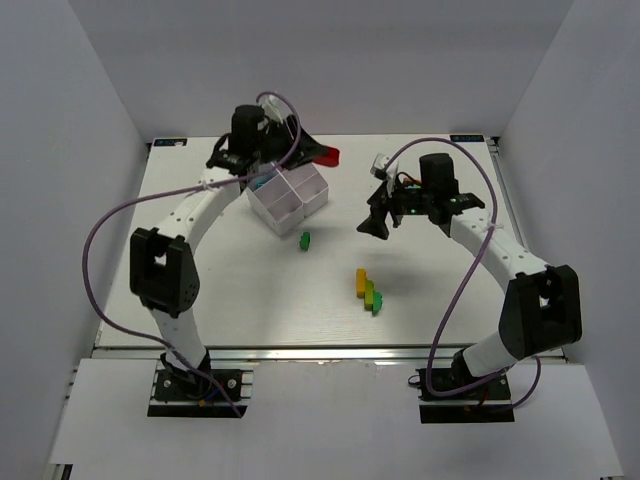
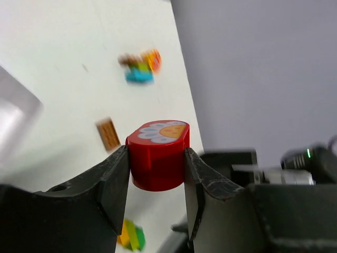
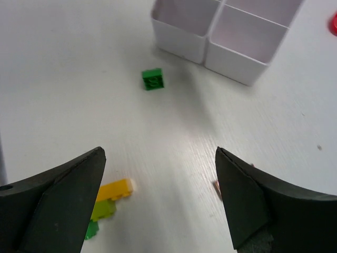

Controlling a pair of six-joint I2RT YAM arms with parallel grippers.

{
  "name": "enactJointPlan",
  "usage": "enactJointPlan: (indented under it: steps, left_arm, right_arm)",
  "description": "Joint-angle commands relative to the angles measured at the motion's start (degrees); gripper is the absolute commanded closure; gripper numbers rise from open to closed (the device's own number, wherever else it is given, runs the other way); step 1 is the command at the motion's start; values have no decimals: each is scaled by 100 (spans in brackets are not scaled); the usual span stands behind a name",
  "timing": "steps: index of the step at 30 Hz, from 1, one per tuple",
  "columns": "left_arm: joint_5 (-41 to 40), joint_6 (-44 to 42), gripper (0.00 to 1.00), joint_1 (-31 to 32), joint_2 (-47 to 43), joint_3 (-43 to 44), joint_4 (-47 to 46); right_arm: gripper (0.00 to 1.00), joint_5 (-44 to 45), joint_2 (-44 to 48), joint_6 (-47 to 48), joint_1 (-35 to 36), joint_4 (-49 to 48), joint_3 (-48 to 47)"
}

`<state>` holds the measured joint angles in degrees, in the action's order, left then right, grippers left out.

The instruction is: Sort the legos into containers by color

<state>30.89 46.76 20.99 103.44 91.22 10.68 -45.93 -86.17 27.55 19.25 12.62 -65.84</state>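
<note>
My left gripper (image 1: pixel 318 154) is shut on a red rounded brick (image 2: pixel 158 155) with a flower print on top, held above the table just right of the white four-compartment tray (image 1: pixel 290 197). The red brick also shows in the top view (image 1: pixel 329 156). My right gripper (image 1: pixel 377 226) is open and empty, hovering over the table between a green brick (image 1: pixel 304 239) and a stuck yellow-and-green cluster (image 1: pixel 367 291). In the right wrist view the gripper (image 3: pixel 159 153) looks down on the green brick (image 3: pixel 153 79), the cluster (image 3: pixel 108 203) and the tray (image 3: pixel 221 31).
In the left wrist view an orange brick (image 2: pixel 109 134) lies on the table, with a blurred blue, green and orange cluster (image 2: pixel 140 68) beyond it near the right wall. White walls enclose the table on three sides.
</note>
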Motion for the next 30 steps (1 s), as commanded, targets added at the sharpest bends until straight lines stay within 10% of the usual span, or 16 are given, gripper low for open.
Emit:
enactJointPlan:
  steps: [1, 8, 17, 30]
  left_arm:
    - [-759, -587, 94, -358, 761, 1140, 978]
    - [-2025, -1020, 99, -631, 3074, 4675, 2142]
    - [-2984, -1679, 100, -632, 3472, 4492, 7]
    - [-3336, -1811, 100, -649, 4053, 4598, -443]
  right_arm:
    - [11, 637, 320, -232, -219, -462, 159]
    - [11, 665, 364, -470, -351, -656, 379]
    - [11, 427, 391, -804, -386, -858, 643]
    - [11, 576, 478, -1103, -536, -1051, 836]
